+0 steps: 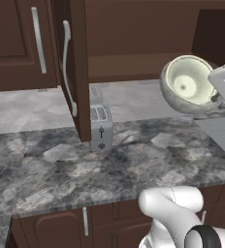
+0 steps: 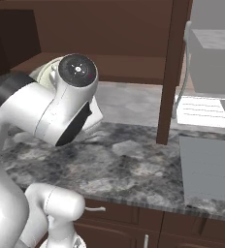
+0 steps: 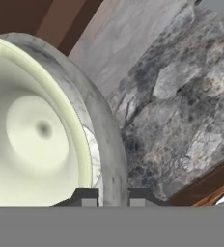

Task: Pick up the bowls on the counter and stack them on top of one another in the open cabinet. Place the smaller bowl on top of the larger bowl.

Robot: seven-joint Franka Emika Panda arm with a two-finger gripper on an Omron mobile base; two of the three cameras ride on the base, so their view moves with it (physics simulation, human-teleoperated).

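The two-finger gripper [image 3: 113,197] is closed on the rim of the deep grey-white mottled bowl [image 1: 175,97], one fingertip either side of the wall at 6 o'clock in the hand view. The shallow cream-yellow bowl [image 1: 187,81] sits nested inside it. Both are held tipped on their side, clear of the dark grey marbled stone counter [image 1: 134,160], at 2 o'clock in the left base view, beside the open dark brown wooden cabinet [image 1: 138,43]. The silver toaster [image 1: 100,127] stands well apart
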